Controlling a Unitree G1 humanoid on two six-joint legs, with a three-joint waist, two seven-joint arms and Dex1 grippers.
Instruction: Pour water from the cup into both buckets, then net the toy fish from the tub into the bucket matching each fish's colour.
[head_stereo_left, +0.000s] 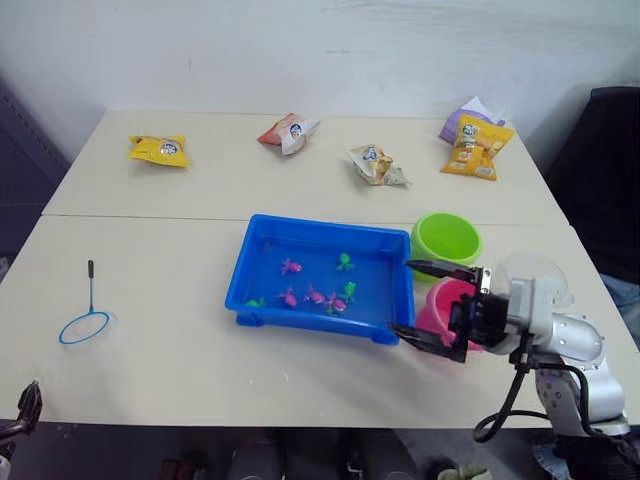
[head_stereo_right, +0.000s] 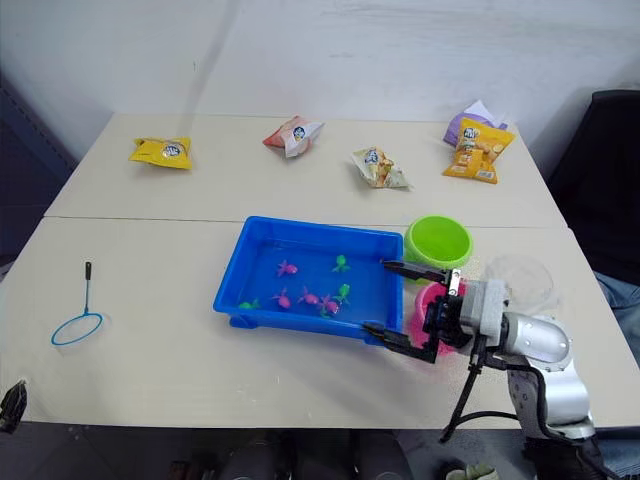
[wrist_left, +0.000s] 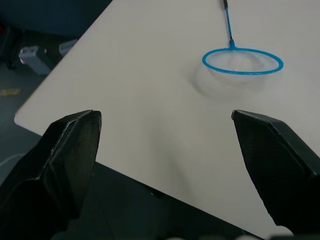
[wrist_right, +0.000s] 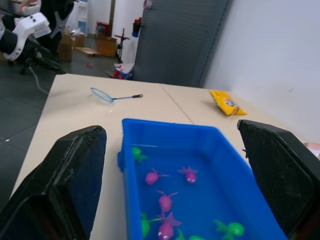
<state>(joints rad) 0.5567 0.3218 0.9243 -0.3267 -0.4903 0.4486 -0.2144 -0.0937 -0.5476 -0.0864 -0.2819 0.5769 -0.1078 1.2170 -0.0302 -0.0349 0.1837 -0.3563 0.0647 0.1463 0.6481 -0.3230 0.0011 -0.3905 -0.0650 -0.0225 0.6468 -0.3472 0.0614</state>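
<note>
Right tool: my right tool (head_stereo_left: 438, 308) has its two black fingers spread wide and holds nothing; it hovers at the near right corner of the shallow bright blue plastic tub (head_stereo_left: 262, 262), in front of the pink round plastic bucket (head_stereo_left: 447, 295).
Left tool: my left tool (wrist_left: 165, 165) is also wide and empty, at the near left edge of the pale table (head_stereo_left: 160, 380), near the small blue-rimmed net with clear mesh and thin dark stick (head_stereo_left: 84, 322).
Fish: the tiny magenta and green plastic toy fish (head_stereo_left: 291, 266) all lie in the tub; I judge no fish is sorted yet.
Buckets: the lime green round plastic bucket (head_stereo_left: 446, 238) stands just behind the pink one; water inside I cannot tell.
Cup: the clear colourless plastic cup (head_stereo_left: 535, 272) stands right of the buckets.
Left to do: netting, I think all of it.
Writing: the snack bags (head_stereo_left: 160, 150) carry print, but it is too small to read.
</note>
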